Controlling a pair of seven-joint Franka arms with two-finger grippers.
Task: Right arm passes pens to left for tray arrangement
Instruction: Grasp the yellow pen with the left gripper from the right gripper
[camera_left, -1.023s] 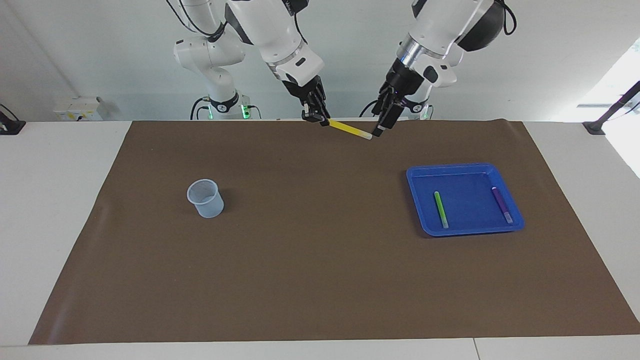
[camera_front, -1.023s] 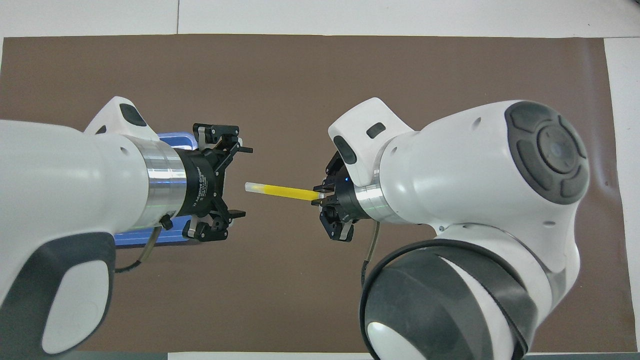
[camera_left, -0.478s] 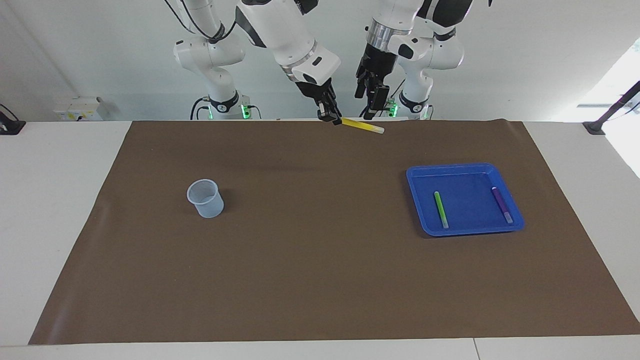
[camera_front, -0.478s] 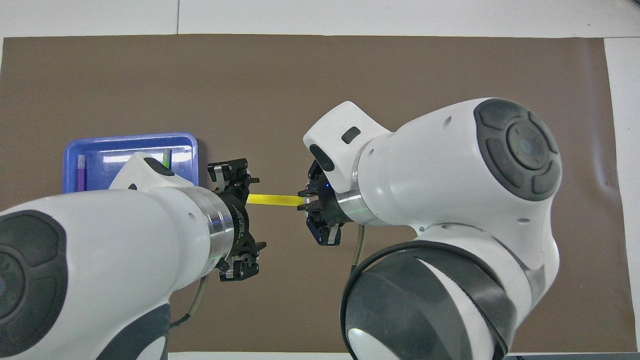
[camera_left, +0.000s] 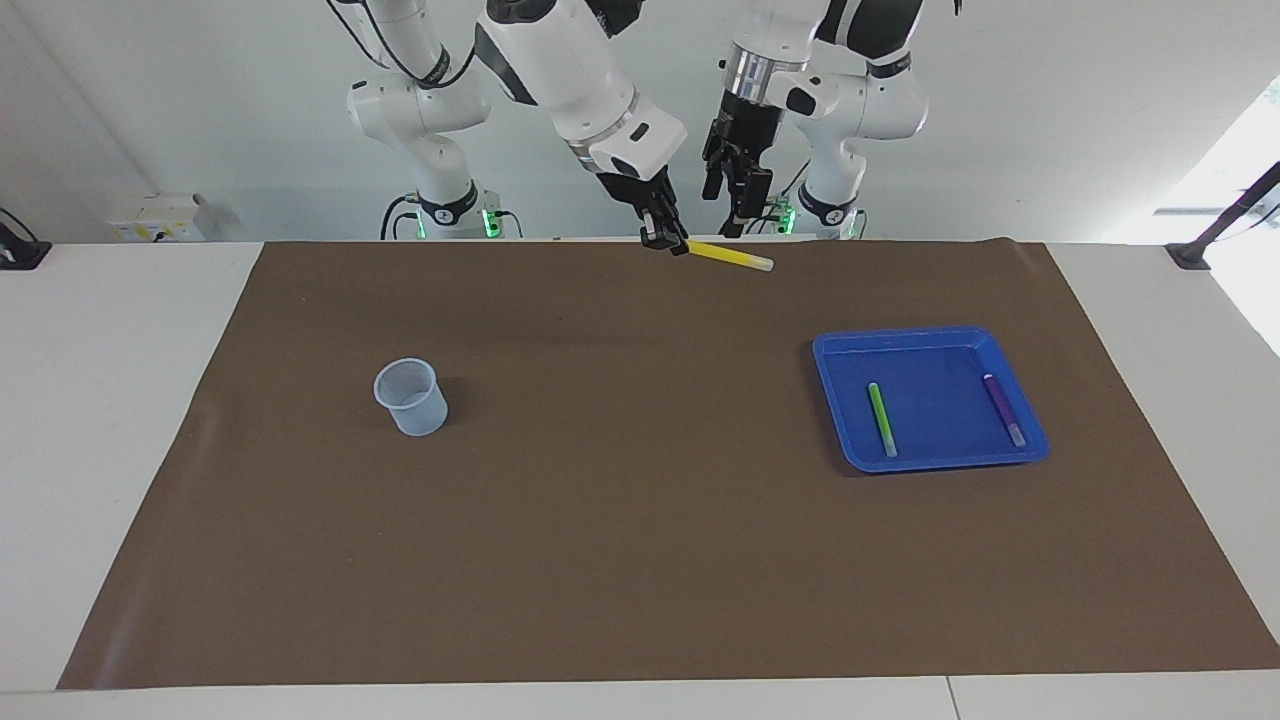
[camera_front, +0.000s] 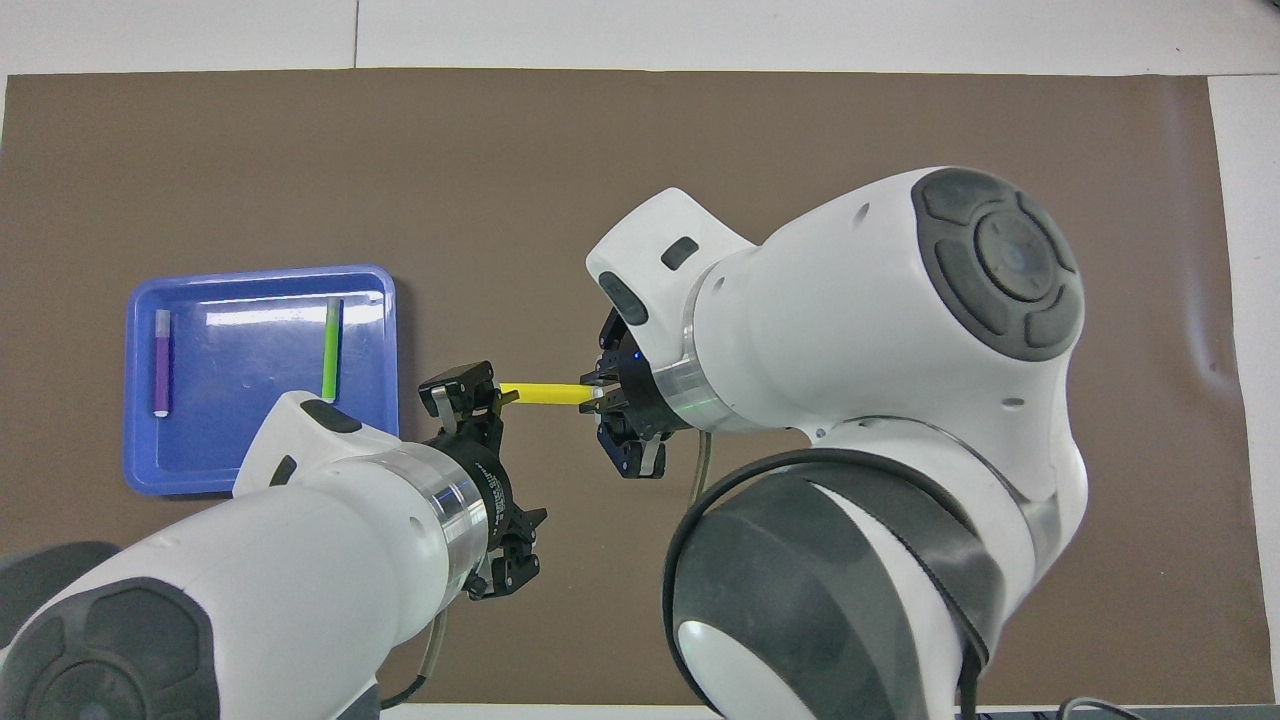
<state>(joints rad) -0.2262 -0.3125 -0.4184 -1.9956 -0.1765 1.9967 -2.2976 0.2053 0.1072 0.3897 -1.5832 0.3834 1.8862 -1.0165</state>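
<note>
Your right gripper (camera_left: 668, 240) is clamped on one end of the yellow pen (camera_left: 732, 257), holding it up over the robots' edge of the brown mat (camera_left: 620, 520). Your left gripper (camera_left: 735, 205) hangs above the pen's free end, jaws wide and holding nothing. The green pen (camera_left: 881, 419) and purple pen (camera_left: 1003, 409) lie apart in the blue tray (camera_left: 905, 340) toward the left arm's end; a pale cup (camera_left: 411, 396) stands toward the right arm's.

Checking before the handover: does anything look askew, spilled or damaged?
Nothing stands out. The slim green pen and purple pen lie apart in the shallow blue plastic tray. The right end effector holds the yellow pen above the brown mat; the translucent cup stands upright.
</note>
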